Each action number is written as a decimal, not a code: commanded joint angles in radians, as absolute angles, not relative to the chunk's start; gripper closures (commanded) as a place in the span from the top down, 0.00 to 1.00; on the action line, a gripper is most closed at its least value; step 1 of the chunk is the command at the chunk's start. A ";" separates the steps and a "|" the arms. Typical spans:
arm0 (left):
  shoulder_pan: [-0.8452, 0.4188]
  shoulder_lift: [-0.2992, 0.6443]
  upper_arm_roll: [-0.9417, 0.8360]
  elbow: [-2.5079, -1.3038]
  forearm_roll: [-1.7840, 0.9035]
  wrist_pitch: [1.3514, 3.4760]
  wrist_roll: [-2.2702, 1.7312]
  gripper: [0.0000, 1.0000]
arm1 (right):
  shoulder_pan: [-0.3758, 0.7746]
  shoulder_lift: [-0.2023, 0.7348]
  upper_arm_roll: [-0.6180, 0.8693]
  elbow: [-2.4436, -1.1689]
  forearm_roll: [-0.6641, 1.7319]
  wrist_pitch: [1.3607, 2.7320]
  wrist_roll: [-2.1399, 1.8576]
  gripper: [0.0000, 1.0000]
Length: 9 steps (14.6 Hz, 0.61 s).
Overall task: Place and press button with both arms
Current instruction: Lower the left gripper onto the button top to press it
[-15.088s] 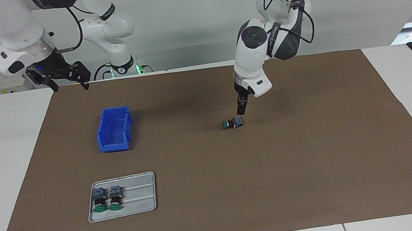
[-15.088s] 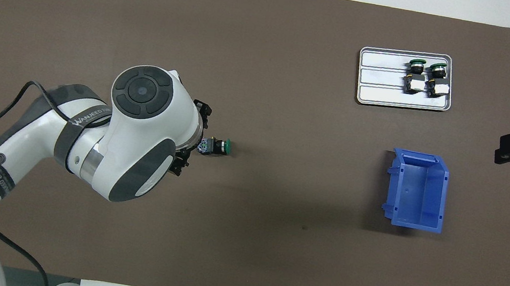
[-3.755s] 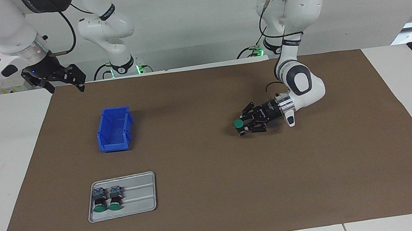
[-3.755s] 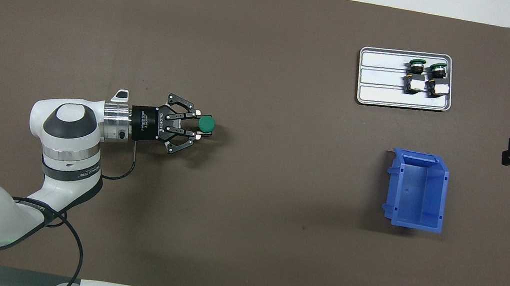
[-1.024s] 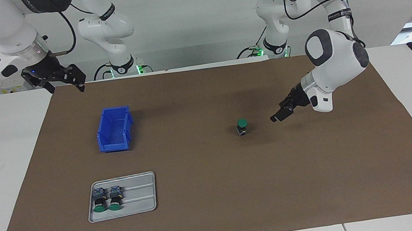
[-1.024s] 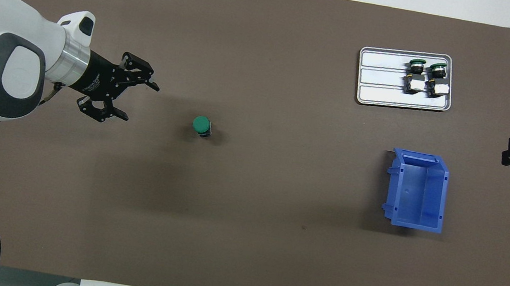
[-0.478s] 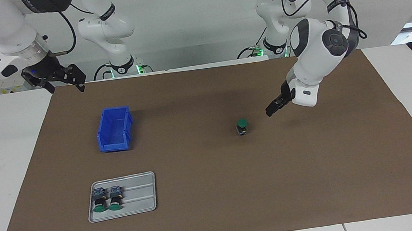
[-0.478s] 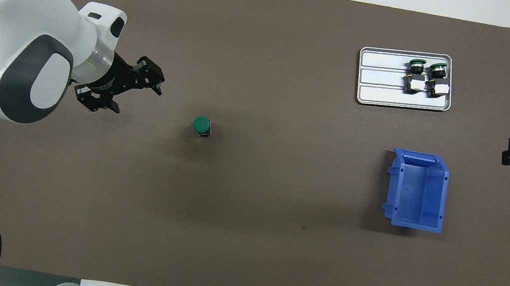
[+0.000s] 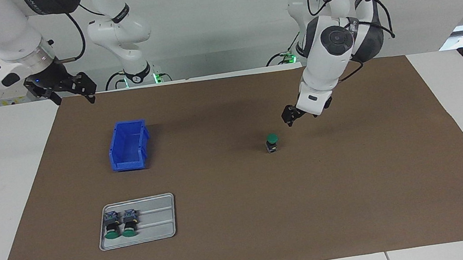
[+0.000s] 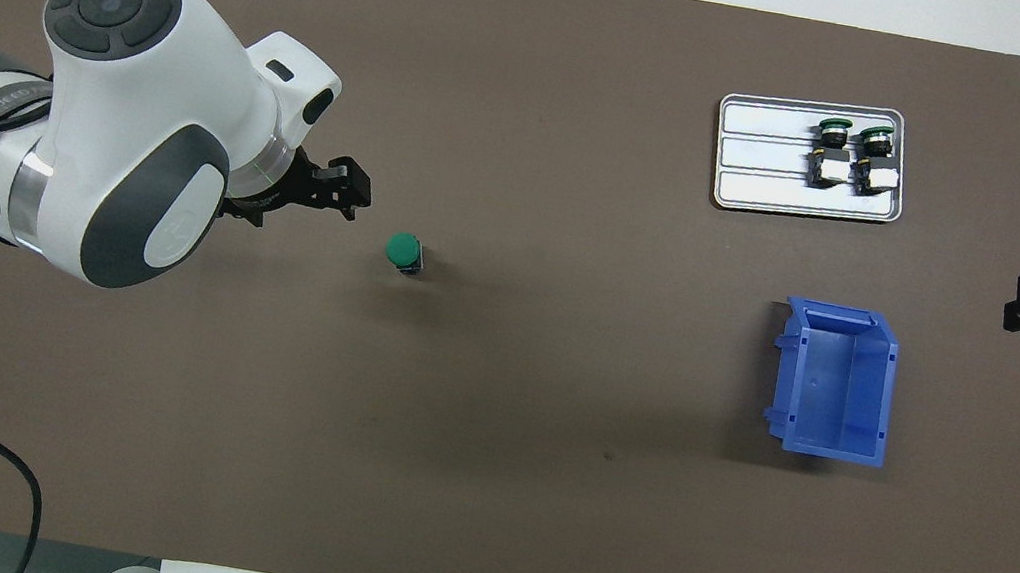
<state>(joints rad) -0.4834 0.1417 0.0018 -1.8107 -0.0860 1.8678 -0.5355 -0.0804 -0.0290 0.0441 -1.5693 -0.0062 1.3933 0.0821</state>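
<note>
Brown matting (image 9: 243,218) covers your table, with the button (image 9: 272,142) standing upright, green cap up, well apart from the blue bin (image 9: 128,145). Your left gripper (image 9: 289,118) hangs just beside the button, fingers apart and empty; your right gripper (image 9: 74,90) waits open, nearer the robots than the bin.

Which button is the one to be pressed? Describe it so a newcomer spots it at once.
Start from the brown mat that covers the table, then look toward the left arm's end, just below the left gripper. There a single button stands alone, upright, green cap on top. The two other buttons lie on their sides in the grey tray at the right arm's end.
</note>
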 commanded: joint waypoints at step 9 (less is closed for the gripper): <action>-0.601 0.221 0.009 -1.830 -0.126 2.005 -0.653 0.02 | -0.089 -0.038 0.046 -1.583 0.014 1.399 0.057 0.99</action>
